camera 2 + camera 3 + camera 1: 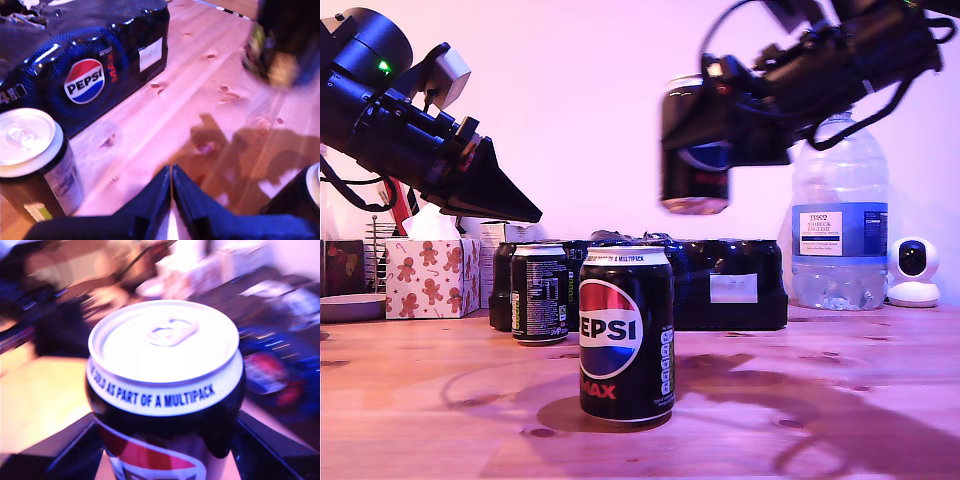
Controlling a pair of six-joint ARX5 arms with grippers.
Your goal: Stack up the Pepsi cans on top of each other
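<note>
Only second wrist view shows held Pepsi can's [165,385] lid.

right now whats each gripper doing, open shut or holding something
My first gripper: jaws shut, holding nothing, off the table.
My second gripper: shut on a Pepsi can, held in the air above the table.
</note>
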